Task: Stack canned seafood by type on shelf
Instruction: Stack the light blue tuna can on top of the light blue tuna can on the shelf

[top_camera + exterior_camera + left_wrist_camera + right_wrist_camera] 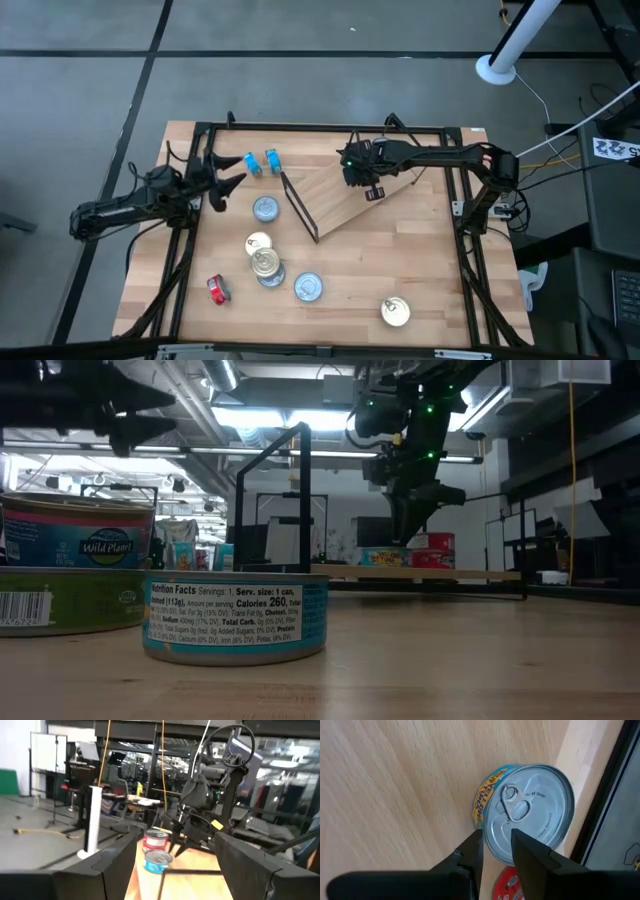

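The shelf [350,205] is a light-wood board lying at an angle on the table, with a black wire frame [300,205] at its left end. Two tins sit on it: one with a silver lid and a yellow-and-blue side [530,815], and a red one [375,193] beside it. My right gripper [497,847] points down just over the silver lid, its fingers a narrow gap apart. My left gripper [226,178] hangs open above the table's left side. Several more tins [265,209] stand flat on the table, and two blue ones [260,162] lie on their sides.
Near the front edge, one blue tin [235,618] stands alone and another blue tin [75,532] rests on a gold-green one [60,600]. A red tin [217,290] lies at front left and a lone tin [396,312] at front right. Black frame rails [465,190] border the table.
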You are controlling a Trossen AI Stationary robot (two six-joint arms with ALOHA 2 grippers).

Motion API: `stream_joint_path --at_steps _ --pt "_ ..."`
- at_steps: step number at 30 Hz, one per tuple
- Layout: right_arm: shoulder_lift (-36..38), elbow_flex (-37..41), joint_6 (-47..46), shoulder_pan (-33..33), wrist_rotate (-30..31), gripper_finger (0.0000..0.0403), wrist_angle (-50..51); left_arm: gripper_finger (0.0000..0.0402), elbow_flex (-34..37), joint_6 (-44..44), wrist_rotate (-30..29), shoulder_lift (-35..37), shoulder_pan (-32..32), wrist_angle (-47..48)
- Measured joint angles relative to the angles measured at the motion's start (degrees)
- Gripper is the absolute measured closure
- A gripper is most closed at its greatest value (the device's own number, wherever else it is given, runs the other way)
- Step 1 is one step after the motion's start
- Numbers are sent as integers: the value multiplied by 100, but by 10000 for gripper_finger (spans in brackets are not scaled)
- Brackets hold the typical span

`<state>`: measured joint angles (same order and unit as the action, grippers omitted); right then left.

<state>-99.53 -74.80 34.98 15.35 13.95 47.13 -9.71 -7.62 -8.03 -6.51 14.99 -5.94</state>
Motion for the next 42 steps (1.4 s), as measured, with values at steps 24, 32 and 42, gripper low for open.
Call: stream_joint_path --at_steps 24,32,42 --pt "9 -1521 -195 0 -351 301 917 139 -3628 3516 -868 -4255 6 3936" --pt "9 -1521 -195 0 -354 301 1058 139 -3712 4600 -1665 -5039 7 4752" --pt "9 -1521 -195 0 -383 301 1049 139 -3712 5751 -1693 -5975 392 5445"
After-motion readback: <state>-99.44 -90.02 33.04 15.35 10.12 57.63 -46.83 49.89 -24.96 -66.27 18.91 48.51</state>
